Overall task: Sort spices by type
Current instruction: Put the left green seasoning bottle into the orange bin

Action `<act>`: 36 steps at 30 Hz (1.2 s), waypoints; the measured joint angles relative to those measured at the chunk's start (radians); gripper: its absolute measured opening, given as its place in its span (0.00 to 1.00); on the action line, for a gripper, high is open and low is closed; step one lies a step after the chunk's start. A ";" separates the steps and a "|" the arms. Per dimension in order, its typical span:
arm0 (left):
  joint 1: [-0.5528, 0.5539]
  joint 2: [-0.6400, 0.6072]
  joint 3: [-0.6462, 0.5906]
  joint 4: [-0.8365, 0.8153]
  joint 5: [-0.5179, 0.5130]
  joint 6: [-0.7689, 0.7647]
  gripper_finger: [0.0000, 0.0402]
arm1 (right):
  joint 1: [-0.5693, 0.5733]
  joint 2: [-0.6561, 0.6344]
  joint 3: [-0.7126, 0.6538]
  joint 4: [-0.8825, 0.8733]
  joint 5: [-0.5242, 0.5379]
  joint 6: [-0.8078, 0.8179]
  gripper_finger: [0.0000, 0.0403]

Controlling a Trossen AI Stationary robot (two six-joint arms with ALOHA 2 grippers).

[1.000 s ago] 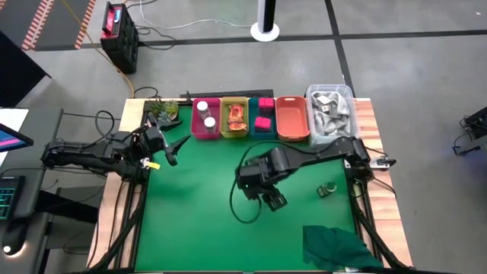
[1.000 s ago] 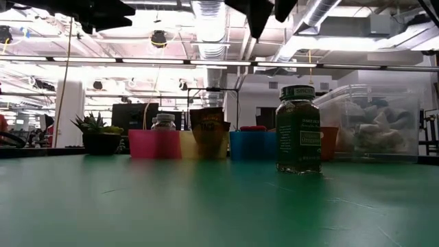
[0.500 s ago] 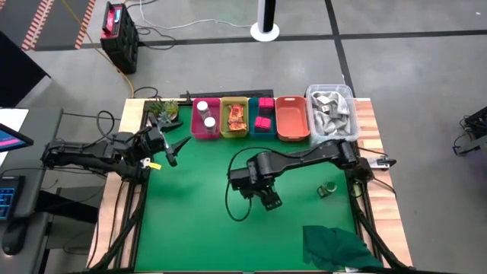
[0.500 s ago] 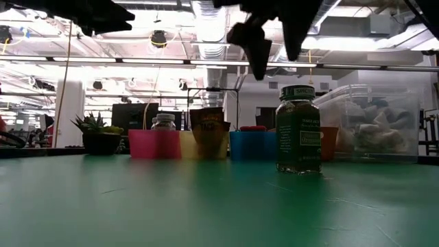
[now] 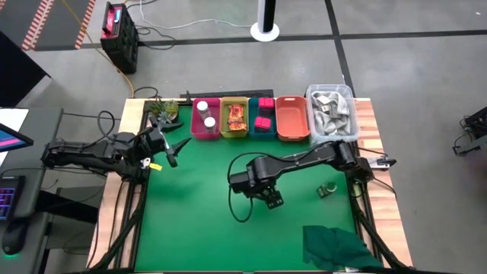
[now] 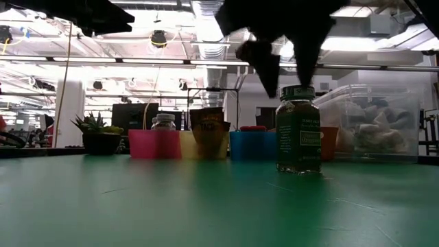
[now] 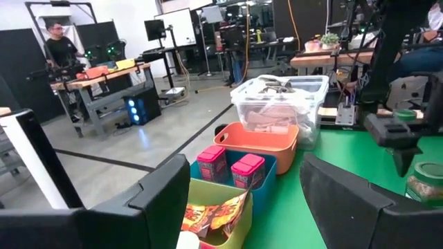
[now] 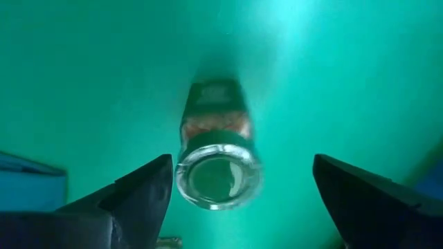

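A green-lidded jar [image 6: 298, 130] stands upright on its base on the green table, in front of the bins. My right gripper [image 6: 288, 77] hangs open right over it, fingers pointing down on either side of the lid and clear of it. In the right wrist view the jar [image 8: 216, 149] shows end-on between the spread fingers. From above the gripper [image 5: 266, 196] hides this jar. A second green-lidded jar [image 5: 327, 189] sits near the table's right edge. My left gripper [image 5: 171, 148] waits open at the far left.
Along the far edge stand a pink bin [image 5: 205, 119] with white-capped jars, a yellow-green bin [image 5: 235, 119] with orange packets, a blue bin [image 5: 262, 118] with pink boxes, an orange bin [image 5: 291, 119] and a clear tub [image 5: 331, 110]. A dark green cloth [image 5: 338, 245] lies at the near right, a potted plant [image 5: 163, 110] at the far left.
My right gripper has opened and come down over the standing green-lidded jar, shifting slightly toward the table's right edge. The jar has stayed where it was.
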 joint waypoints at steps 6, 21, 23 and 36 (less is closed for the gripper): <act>0.000 0.000 0.000 0.000 0.000 0.000 0.64 | 0.000 0.001 -0.083 0.000 -0.022 0.051 0.92; 0.000 0.000 0.000 0.001 0.000 0.000 0.64 | 0.001 0.001 -0.211 0.128 -0.027 0.090 0.84; 0.000 0.000 0.000 0.001 0.000 0.000 0.64 | 0.001 0.001 -0.211 0.140 -0.026 0.100 0.78; 0.000 0.000 0.000 0.001 0.000 -0.002 0.64 | -0.008 0.002 -0.195 0.110 -0.028 0.106 0.55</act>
